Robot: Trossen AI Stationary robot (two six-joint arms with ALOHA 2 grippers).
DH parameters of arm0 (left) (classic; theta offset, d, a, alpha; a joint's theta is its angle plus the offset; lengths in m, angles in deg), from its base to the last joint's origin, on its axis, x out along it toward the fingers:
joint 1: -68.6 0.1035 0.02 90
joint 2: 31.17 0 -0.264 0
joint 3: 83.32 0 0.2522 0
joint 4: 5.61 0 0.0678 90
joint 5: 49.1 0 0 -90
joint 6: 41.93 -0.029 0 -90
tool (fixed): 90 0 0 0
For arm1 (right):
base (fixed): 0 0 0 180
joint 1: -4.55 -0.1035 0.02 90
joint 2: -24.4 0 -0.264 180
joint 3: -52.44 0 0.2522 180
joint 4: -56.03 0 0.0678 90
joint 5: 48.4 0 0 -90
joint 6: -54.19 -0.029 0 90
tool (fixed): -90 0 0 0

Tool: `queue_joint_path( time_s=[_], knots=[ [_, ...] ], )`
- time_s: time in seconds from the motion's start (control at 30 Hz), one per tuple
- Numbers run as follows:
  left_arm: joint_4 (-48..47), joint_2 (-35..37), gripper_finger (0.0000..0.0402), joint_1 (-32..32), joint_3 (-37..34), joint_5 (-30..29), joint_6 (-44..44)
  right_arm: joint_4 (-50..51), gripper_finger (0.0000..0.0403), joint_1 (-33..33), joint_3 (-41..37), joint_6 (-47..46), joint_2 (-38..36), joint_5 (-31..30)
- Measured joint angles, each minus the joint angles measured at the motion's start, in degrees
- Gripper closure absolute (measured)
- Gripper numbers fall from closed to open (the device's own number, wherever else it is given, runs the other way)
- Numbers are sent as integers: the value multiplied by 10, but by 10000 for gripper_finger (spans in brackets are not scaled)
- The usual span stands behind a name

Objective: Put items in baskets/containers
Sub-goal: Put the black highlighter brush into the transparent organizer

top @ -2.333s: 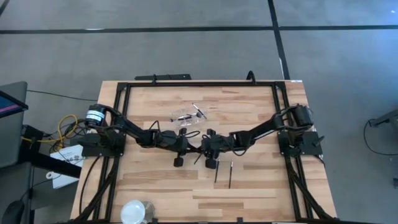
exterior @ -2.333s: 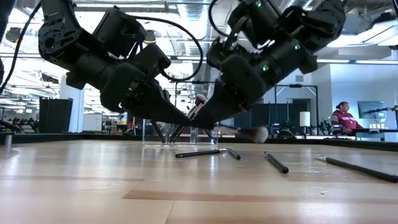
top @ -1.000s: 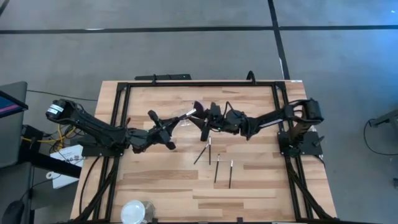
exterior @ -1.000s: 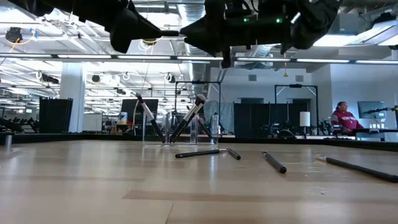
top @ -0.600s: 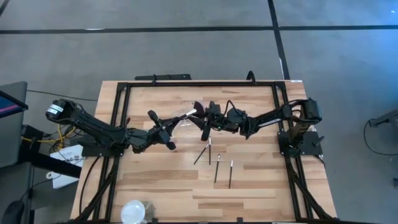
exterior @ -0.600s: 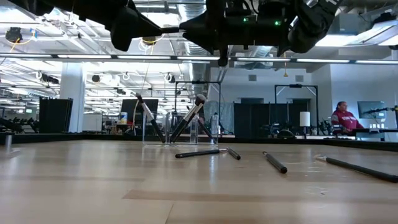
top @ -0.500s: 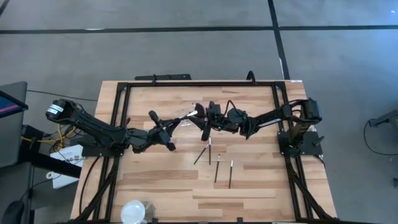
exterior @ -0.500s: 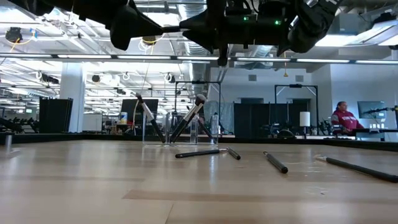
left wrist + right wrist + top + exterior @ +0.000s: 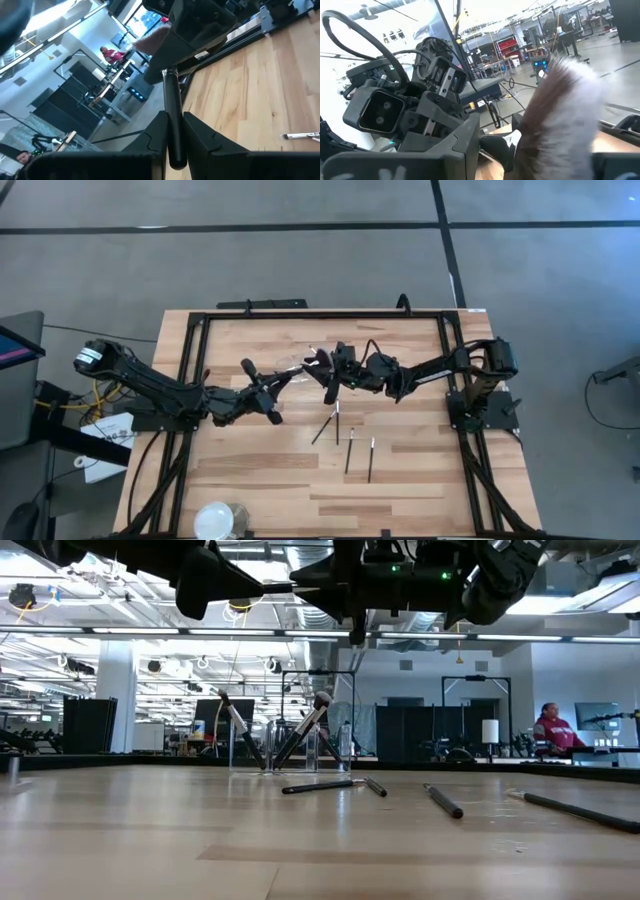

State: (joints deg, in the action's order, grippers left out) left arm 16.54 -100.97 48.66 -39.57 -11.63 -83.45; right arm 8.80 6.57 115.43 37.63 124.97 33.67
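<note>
Just above the middle of the high view, the two dark arms meet tip to tip over the wooden table [image 9: 420, 480], apparently to pass one brush between them. The left gripper [image 9: 172, 131] is clamped on the dark slim handle of a makeup brush [image 9: 170, 107], shown clearly in its wrist view, with the handle running out between the fingers toward the other arm. The right gripper [image 9: 322, 372] sits at the far end of that same brush; its wrist view is filled by a soft grey-brown bristle head [image 9: 560, 125] between its fingers, so it seems to hold the head end, with jaws partly closed around it. The brush is held high off the table, likely so it can be turned upright for the container.

The small clear plastic container [image 9: 290, 745] stands at centre left in the low view, directly below the grippers, with three brushes leaning in it. Four more dark slim brushes [image 9: 347, 442] lie loose on the wood lower centre in the high view. One round white and clear object [image 9: 215, 520] rests at the bottom left edge. In the room beyond, a seated person [image 9: 550, 730] is visible.
</note>
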Motion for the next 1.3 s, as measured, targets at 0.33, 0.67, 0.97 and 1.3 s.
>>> queue_joint_path(
  time_s=[0.33, 0.67, 0.97, 1.3],
  knots=[
    [-4, 0, 338, 2, -1, -7, 0, 2, 372, -2, 1, 8, -2, 10],
    [1, 0, 330, 1, 0, -4, 0, 39, 372, -5, 0, 21, -4, -3],
    [0, 0, 320, 2, 0, -4, 20, 283, 372, 22, 0, 21, -99, -92],
    [1, 0, 322, 2, 0, 20, 20, 579, 369, 46, 0, -44, -186, -186]
  ],
)
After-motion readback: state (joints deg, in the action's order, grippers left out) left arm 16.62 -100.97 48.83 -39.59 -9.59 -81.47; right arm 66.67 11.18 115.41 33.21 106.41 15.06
